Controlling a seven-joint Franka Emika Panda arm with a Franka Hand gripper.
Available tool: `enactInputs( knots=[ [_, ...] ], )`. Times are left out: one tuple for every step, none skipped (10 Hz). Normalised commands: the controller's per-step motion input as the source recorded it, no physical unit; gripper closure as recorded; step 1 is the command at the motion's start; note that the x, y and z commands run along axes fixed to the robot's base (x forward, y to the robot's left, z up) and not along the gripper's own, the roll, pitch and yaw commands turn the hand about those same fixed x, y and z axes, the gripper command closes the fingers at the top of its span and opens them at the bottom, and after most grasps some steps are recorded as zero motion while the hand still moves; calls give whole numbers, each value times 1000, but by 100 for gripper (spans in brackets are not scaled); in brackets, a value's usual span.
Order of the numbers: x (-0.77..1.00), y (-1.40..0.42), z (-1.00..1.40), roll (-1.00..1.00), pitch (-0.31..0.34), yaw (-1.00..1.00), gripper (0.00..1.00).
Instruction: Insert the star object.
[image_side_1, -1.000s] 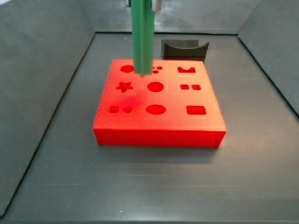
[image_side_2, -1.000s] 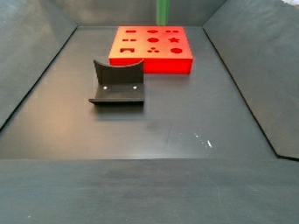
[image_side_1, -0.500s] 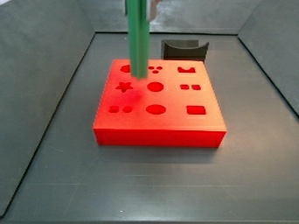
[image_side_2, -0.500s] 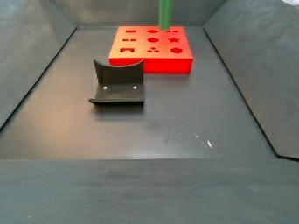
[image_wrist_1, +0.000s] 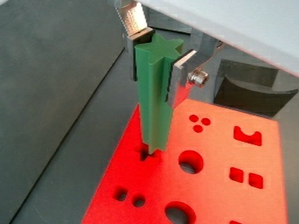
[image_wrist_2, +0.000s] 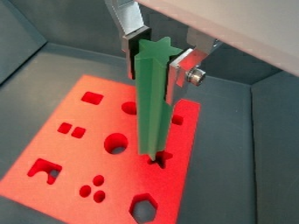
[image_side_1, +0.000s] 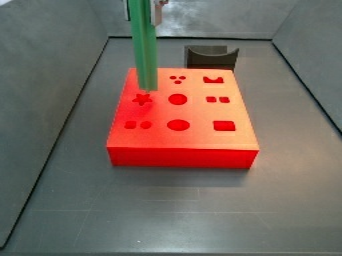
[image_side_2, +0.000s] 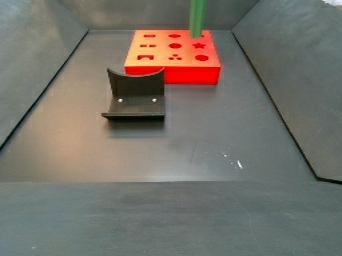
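One star object, gripper jaws clamping it, hovers just above one red block.

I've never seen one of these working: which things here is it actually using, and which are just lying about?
In use: the star object, held upright in the gripper over the red block.
Lying about: the dark fixture, standing apart on the floor.

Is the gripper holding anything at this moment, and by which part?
Yes. The gripper above the red block holds the star object upright, fingers clamped on its top end.
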Motion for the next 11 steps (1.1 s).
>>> enactInputs(
  knots=[
    [-111, 0, -197, 0, 0, 0, 100],
    [-163, 0, -231, 0, 0, 0, 100],
    [-11, -34, -109, 0, 0, 0, 100],
    [40, 0, -117, 0, 0, 0, 100],
    [57, 0, -131, -6, -3, 0, 100],
    [51, 0, -126, -1, -4, 0, 100],
    [57, 0, -143, 0, -4, 0, 100],
    [46, -94, -100, 0, -4, 66, 100],
    [40, -74, -109, 0, -9, 54, 100],
    [20, -89, -106, 0, -13, 20, 100],
    [0, -11, -151, 0, 0, 0, 100]
  ],
)
